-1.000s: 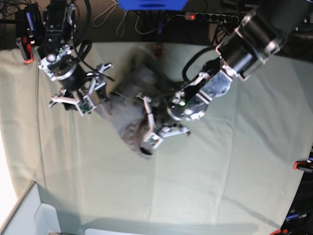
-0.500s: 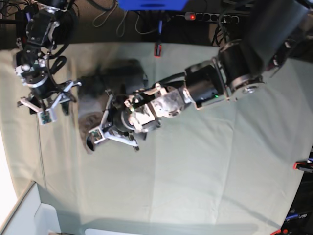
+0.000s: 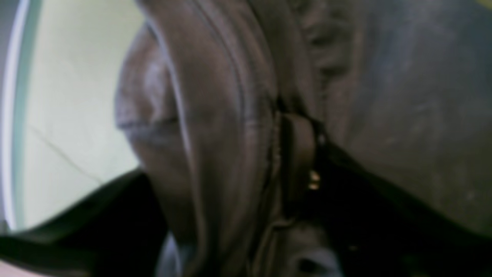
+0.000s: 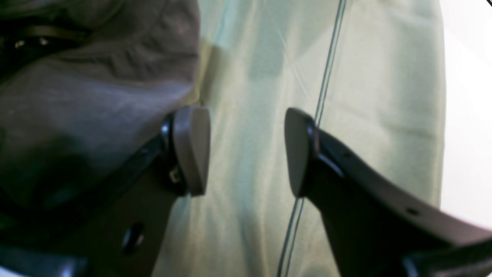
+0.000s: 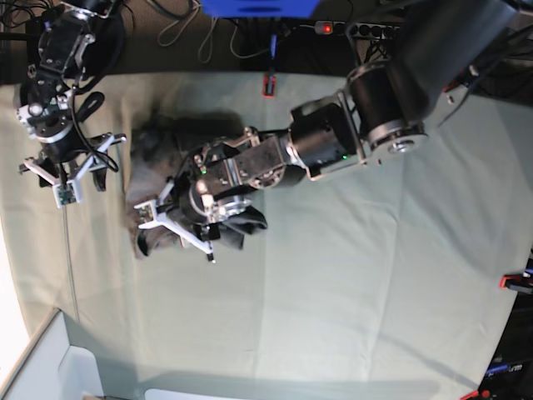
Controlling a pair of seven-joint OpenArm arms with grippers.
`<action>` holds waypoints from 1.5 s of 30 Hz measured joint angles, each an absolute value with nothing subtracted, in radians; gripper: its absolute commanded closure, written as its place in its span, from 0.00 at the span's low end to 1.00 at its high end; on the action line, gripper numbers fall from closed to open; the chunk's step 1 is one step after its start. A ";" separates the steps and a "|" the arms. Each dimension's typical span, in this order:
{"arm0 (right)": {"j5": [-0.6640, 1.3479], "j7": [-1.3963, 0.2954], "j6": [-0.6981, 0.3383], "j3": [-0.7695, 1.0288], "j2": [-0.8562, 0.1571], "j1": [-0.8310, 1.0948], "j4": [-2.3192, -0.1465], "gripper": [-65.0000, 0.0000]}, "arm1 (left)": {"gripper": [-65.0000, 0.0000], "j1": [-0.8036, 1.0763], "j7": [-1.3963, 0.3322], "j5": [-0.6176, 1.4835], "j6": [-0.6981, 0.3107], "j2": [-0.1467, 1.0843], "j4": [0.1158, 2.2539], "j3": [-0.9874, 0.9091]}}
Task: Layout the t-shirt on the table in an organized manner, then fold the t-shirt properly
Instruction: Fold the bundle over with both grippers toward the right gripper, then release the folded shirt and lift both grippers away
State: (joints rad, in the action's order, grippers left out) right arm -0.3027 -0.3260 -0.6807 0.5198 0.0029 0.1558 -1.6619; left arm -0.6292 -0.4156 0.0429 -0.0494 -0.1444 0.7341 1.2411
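The grey t-shirt [image 5: 154, 167] lies crumpled in a heap on the left part of the pale green table [image 5: 350, 275]. My left gripper [image 5: 175, 227] reaches in from the right and rests on the heap's front edge. Its fingers are spread, and it looks open. In the left wrist view a thick fold of the t-shirt [image 3: 215, 115] fills the space between the fingers, with the table [image 3: 77, 96] behind it. My right gripper [image 5: 65, 179] hovers open just left of the heap. Between its fingers [image 4: 192, 150] only table cloth [image 4: 250, 57] shows, and the t-shirt [image 4: 96, 96] lies beside the left finger.
A red clamp [image 5: 268, 83] sits at the table's far edge and another [image 5: 516, 282] at the right edge. A white box [image 5: 50, 367] stands at the near left corner. A thin cable [image 5: 71, 275] runs along the left side. A power strip [image 5: 366, 29] lies behind the table.
The left arm has swept leftward, carrying the t-shirt from the table's middle to its left part, and its fingers have spread. The right gripper has drawn back left, off the shirt.
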 measured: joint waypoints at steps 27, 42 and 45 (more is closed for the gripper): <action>-0.303 -0.326 -0.681 0.642 0.022 0.195 -1.661 0.56 | 0.34 -0.590 -0.630 0.003 -0.049 -0.056 1.128 0.870; -0.302 -0.329 -0.681 0.388 0.147 0.191 -1.710 0.96 | 0.35 0.153 -0.834 -0.001 -0.043 0.152 1.792 0.003; -0.302 -0.328 -0.680 0.290 0.151 0.192 -1.707 0.96 | 0.35 0.276 -0.835 -0.003 -0.044 0.145 1.865 -0.119</action>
State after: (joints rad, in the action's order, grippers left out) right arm -0.3019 -0.3283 -0.6804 0.2901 0.1513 0.1925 -1.7073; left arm 0.2760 -0.8352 -0.0032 -0.0444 0.1452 1.8648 -0.1188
